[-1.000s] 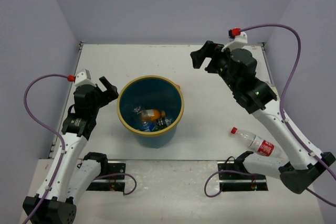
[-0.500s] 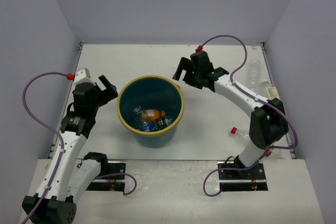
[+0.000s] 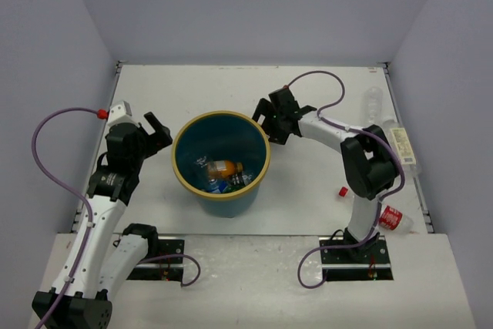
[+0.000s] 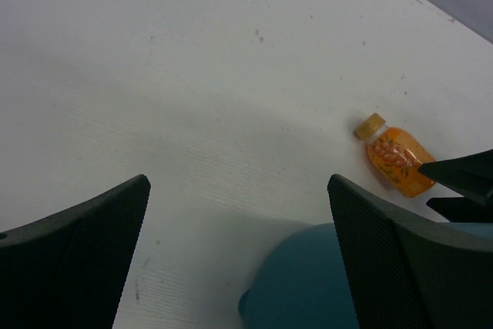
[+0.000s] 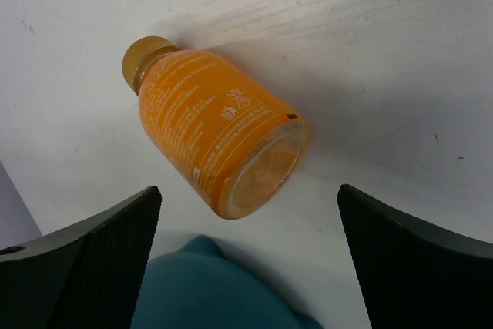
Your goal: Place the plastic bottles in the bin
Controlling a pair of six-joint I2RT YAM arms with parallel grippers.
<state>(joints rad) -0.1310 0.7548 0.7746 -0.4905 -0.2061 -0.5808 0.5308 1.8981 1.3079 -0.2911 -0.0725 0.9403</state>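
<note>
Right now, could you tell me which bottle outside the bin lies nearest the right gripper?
The orange bottle, lying directly under the right gripper beside the bin; the clear bottles lie far right.

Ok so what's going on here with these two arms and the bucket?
The right arm is clearing bottles into the bin. A few bottles already lie inside it. The right fingers hang open over an orange bottle lying on the table just beyond the bin's rim, not yet gripping it. The left fingers hover open and empty beside the bin. More bottles lie along the table's right side.
</note>
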